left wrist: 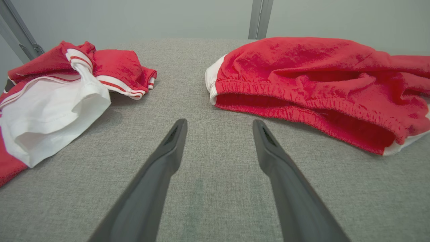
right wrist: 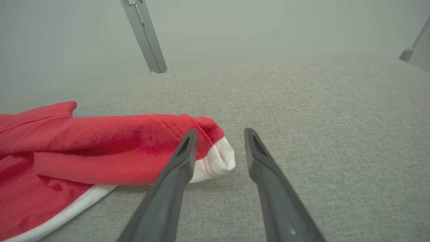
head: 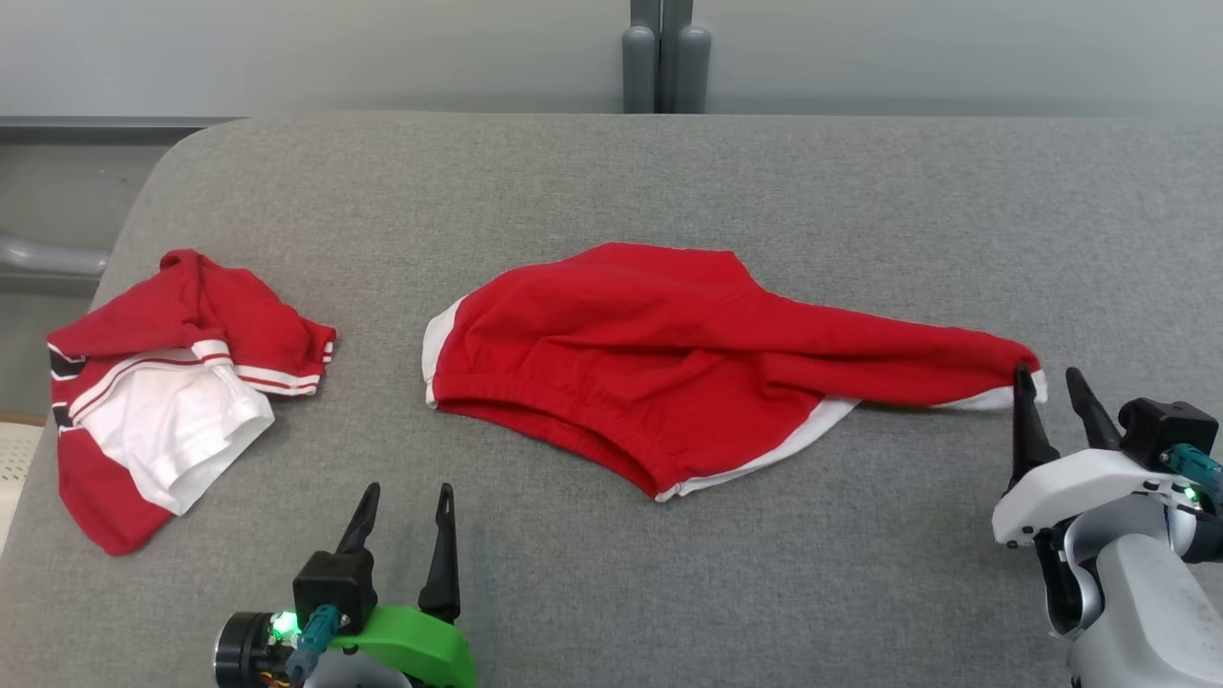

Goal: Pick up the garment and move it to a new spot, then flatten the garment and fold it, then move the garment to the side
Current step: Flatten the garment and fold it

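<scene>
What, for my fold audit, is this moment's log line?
red shorts: spread, unfolded; right gripper: open at their leg hem; left gripper: open; red-and-white garment: crumpled

You've got red shorts (head: 669, 334) with white trim, a red-and-white shirt (head: 172, 420) with striped bands, and a grey surface (head: 669, 583).

Red shorts (head: 650, 354), white trim, lying rumpled, one leg stretched to the right

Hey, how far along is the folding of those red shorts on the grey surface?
Not folded yet: the red shorts lie centred, stretched out sideways. In hand: nothing; the right gripper stands with open jaws at the leg hem, and the left gripper is open too. Left: smoothing the creases, folding, moving aside.
</scene>
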